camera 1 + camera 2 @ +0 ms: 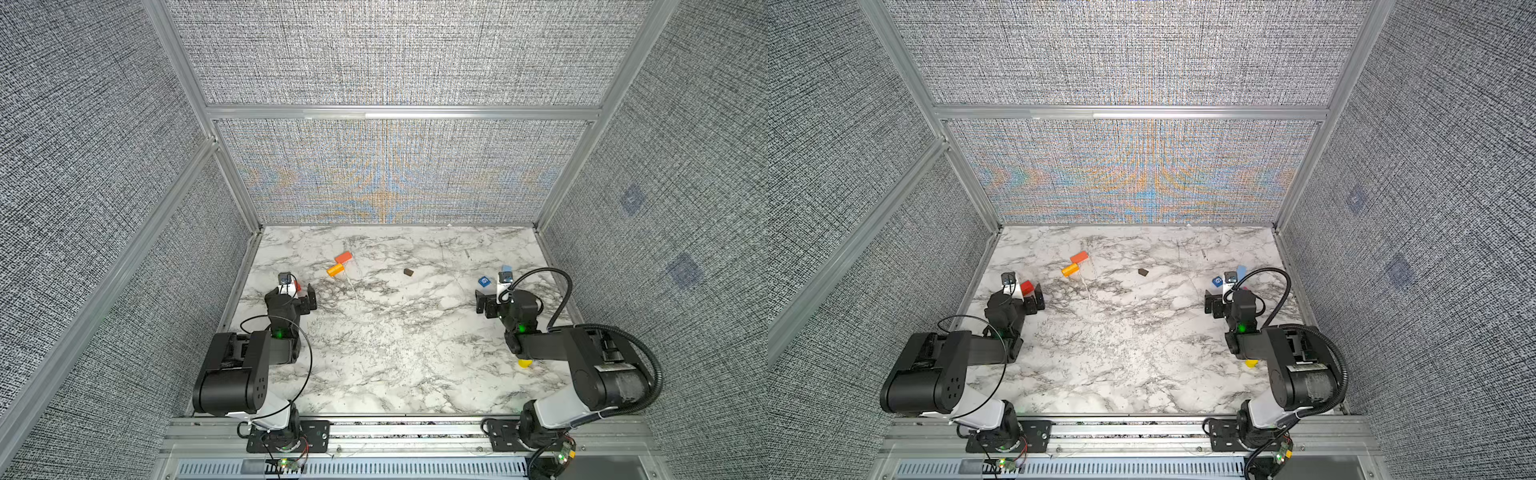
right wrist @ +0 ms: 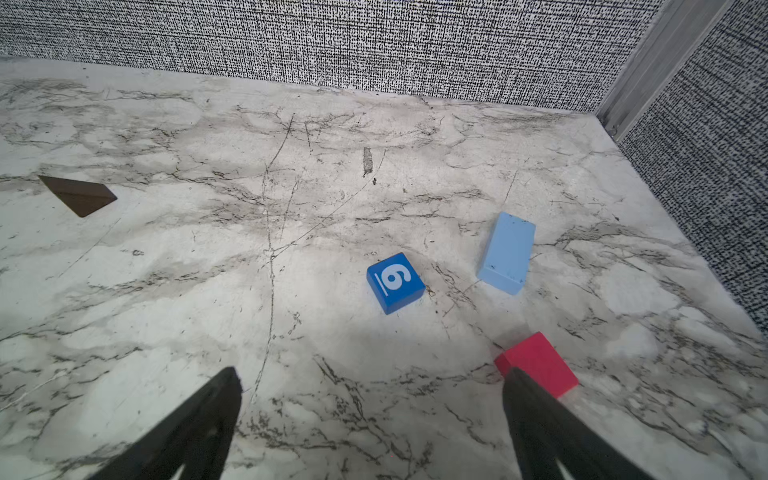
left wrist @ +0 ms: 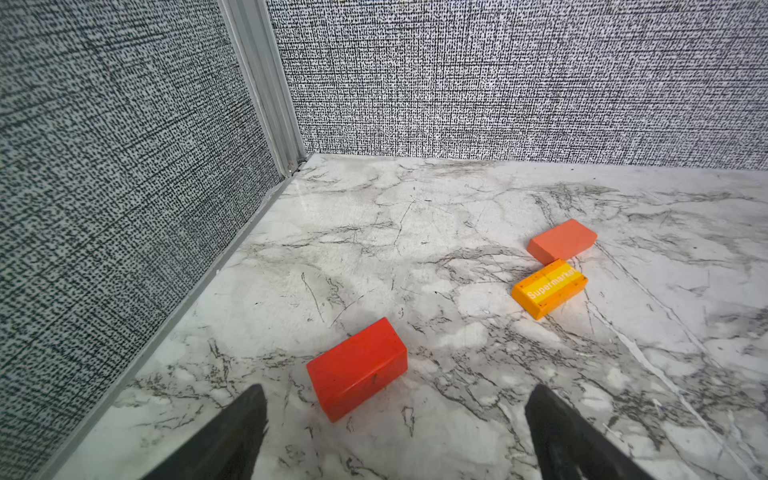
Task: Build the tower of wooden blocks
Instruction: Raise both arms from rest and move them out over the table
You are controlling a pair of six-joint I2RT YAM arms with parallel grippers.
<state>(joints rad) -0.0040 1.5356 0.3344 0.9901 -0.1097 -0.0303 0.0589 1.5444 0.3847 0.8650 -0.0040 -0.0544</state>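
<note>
We find the left gripper (image 3: 397,391) spread wide and empty. The red rectangular wooden block (image 3: 357,368) lies on the marble-patterned table (image 1: 395,353) just ahead of its fingertips, mid-left in both top views. The right gripper (image 2: 372,370) likewise stands wide and empty. The blue numbered wooden cube (image 2: 395,282) lies ahead, untouched, mid-right.

The marble table (image 1: 395,365) carries a red block (image 3: 357,368) just ahead of the left gripper's (image 3: 397,388) jaws, a salmon slab (image 3: 562,241) just beside an orange block (image 3: 549,288) farther ahead, and, before the right gripper's (image 2: 374,370) jaws, a blue cube (image 2: 395,282), a light blue slab (image 2: 507,252), a pink-red block (image 2: 540,365) at one jaw's tip, a dark brown block (image 2: 79,194) well aside and a yellow block (image 1: 525,363) behind them.
</note>
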